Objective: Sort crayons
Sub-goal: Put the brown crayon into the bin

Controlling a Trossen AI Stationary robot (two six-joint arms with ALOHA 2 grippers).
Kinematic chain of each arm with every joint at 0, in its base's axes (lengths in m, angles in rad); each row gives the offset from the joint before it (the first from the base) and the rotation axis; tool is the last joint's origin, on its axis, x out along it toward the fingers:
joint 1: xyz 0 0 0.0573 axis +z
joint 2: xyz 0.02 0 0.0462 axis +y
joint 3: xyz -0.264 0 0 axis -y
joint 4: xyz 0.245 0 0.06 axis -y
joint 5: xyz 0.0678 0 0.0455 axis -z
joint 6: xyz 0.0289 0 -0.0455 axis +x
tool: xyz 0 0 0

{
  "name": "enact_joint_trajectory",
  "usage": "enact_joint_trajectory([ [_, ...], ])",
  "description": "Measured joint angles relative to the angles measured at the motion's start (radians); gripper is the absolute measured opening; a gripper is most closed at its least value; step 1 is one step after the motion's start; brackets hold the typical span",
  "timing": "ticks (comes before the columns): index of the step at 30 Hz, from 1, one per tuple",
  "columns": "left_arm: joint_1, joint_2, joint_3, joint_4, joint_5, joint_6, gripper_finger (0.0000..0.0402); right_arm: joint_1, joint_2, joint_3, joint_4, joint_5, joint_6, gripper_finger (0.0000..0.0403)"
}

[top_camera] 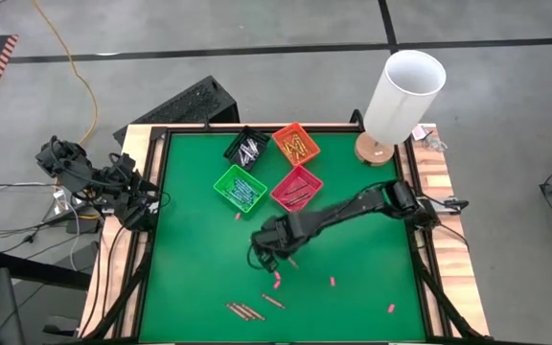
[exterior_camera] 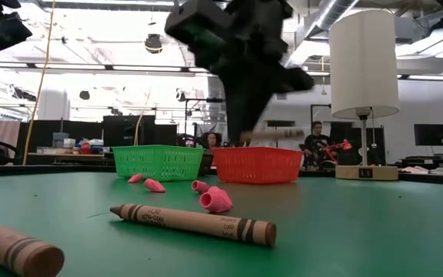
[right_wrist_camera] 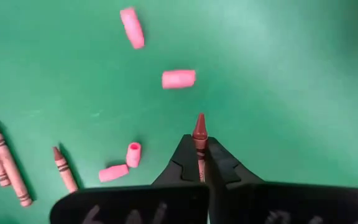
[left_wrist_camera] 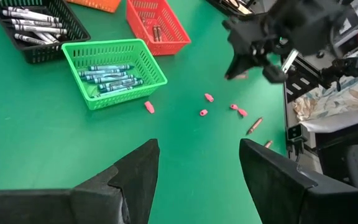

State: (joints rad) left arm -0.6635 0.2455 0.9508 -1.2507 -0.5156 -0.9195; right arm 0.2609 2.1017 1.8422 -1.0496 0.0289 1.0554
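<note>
While pink bits [right_wrist_camera: 178, 79] litter the mat [right_wrist_camera: 278, 68], right gripper [right_wrist_camera: 200, 163] pinches a brown crayon [right_wrist_camera: 199, 130]

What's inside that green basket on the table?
The green basket holds a pile of blue-teal crayons, lying roughly side by side. How many there are can't be told, since the upper ones cover any beneath, and the mesh wall hides part of the bottom.
</note>
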Motion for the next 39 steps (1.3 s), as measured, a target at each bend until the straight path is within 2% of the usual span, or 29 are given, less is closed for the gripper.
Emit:
enact_joint_trajectory([
  [4,0.0,0.0,0.0,0.0,0.0,0.0,0.0213,-0.06,-0.001,0.127,-0.151,0.045,-0.141,0.0001],
  [8,0.0,0.0,0.0,0.0,-0.014,0.0,0.0213,-0.123,-0.002,0.248,-0.304,0.15,-0.329,0.0],
  [15,0.0,0.0,0.0,-0.002,-0.047,0.0,0.0213,-0.247,-0.004,0.378,-0.475,0.29,-0.668,0.0],
  [21,0.0,0.0,0.0,-0.018,-0.047,-0.025,0.0213,-0.329,-0.004,0.384,-0.51,0.354,-1.039,0.0],
  [25,0.0,0.0,0.0,-0.051,-0.055,-0.069,0.0213,-0.366,-0.004,0.379,-0.512,0.416,-1.2,0.0],
  [33,0.0,0.0,0.0,-0.069,-0.109,-0.092,0.0213,-0.418,-0.005,0.378,-0.509,0.417,-1.45,0.0],
  [39,0.0,0.0,0.0,-0.069,-0.125,-0.111,0.0213,-0.449,-0.005,0.378,-0.518,0.4,-1.516,0.0],
])
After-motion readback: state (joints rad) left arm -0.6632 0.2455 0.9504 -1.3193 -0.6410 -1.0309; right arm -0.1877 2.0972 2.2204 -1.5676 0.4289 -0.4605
